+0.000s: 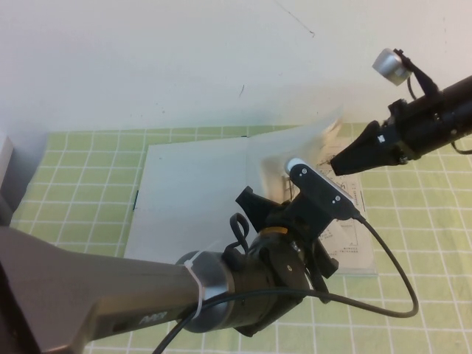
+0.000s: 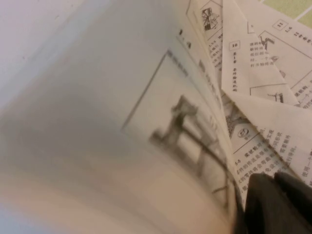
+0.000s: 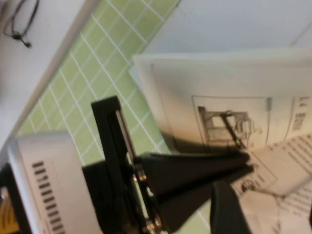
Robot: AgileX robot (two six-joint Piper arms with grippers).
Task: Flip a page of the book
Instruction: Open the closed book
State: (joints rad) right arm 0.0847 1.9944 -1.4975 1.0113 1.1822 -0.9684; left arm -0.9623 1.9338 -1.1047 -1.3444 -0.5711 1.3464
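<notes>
The book lies open on the green mat, its left half blank white and its right half printed with drawings and text. One page stands lifted and curved over the middle. It also shows in the left wrist view and the right wrist view. My right gripper comes in from the right, shut. In the right wrist view the right gripper points its tip toward the base of the lifted page. My left gripper is shut and hovers over the printed right-hand pages. In the high view its wrist hides it.
The green grid mat covers the table, with a white surface behind it. My left arm fills the front of the high view, and its black cable loops over the mat at right. A grey object sits at the far left edge.
</notes>
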